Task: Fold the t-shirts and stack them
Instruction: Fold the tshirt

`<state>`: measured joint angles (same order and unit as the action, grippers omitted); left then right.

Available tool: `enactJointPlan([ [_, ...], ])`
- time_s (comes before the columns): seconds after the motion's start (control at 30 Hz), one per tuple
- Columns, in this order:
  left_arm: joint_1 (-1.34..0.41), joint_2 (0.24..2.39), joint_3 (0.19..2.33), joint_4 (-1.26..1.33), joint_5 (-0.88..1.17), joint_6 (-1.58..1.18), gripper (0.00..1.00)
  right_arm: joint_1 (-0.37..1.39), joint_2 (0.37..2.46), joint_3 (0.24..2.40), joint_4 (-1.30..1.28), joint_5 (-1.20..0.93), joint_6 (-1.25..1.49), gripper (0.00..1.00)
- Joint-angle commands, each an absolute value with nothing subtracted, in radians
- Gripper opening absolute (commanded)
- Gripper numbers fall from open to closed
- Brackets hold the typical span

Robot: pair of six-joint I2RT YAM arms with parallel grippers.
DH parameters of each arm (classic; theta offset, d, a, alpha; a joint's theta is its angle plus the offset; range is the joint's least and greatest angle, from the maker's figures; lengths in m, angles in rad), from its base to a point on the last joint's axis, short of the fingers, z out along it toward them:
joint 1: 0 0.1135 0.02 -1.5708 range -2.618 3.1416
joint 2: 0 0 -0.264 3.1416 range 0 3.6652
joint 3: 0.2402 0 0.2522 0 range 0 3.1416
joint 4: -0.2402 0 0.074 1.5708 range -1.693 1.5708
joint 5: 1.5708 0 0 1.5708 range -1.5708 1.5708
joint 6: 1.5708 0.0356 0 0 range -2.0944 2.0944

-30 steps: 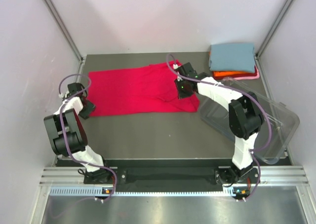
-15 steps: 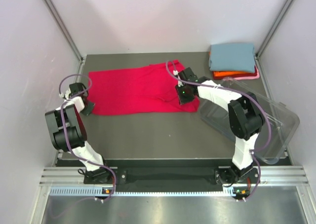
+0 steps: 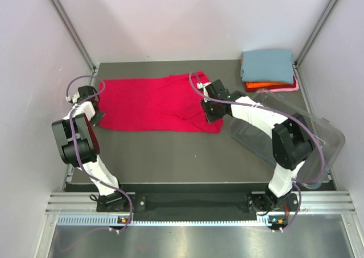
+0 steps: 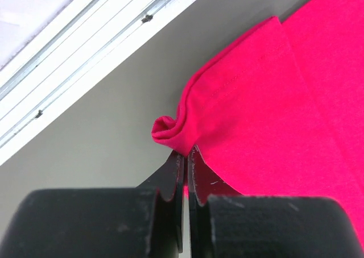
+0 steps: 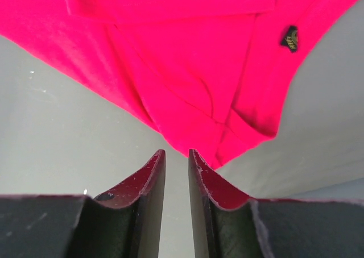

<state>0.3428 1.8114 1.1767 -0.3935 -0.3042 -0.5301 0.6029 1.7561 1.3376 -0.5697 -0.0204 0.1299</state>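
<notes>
A crimson red t-shirt [image 3: 153,104] lies spread across the grey table [image 3: 170,150]. My left gripper [image 3: 98,117] is at its left edge and, in the left wrist view, is shut [image 4: 186,154] on a bunched corner of the red cloth [image 4: 273,99]. My right gripper [image 3: 211,116] hovers at the shirt's right near corner. In the right wrist view its jaws [image 5: 176,154] stand slightly apart over bare table, just short of the red hem [image 5: 187,59]. At the back right, a dusty blue-grey t-shirt [image 3: 267,65] lies folded on top of an orange one [image 3: 264,86] and a pale pink one [image 3: 291,88].
A clear plastic tub [image 3: 310,150] lies tilted at the right, next to my right arm. A metal rail [image 4: 85,42] borders the table's left edge near the left gripper. A small black tag [image 5: 290,38] is on the red cloth.
My left gripper shut on the red shirt's left corner after shifting toward the back. The right gripper opened a little and the shirt's right near corner drew in leftward.
</notes>
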Motion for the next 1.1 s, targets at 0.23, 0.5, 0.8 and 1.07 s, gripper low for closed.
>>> enactJointPlan([
  [0.23,0.348,1.825,1.206,-0.413,-0.365,-0.471,0.00,0.623,1.974,1.457,-0.586,0.156,0.152,0.29],
  [0.5,0.348,1.836,1.223,-0.419,-0.362,-0.474,0.00,0.615,1.957,1.471,-0.603,0.192,0.187,0.33],
  [0.8,0.348,1.839,1.216,-0.411,-0.356,-0.471,0.00,0.609,1.931,1.471,-0.644,0.176,0.210,0.39],
  [1.07,0.348,1.838,1.215,-0.385,-0.337,-0.462,0.00,0.595,1.845,1.439,-0.643,0.094,0.241,0.34],
])
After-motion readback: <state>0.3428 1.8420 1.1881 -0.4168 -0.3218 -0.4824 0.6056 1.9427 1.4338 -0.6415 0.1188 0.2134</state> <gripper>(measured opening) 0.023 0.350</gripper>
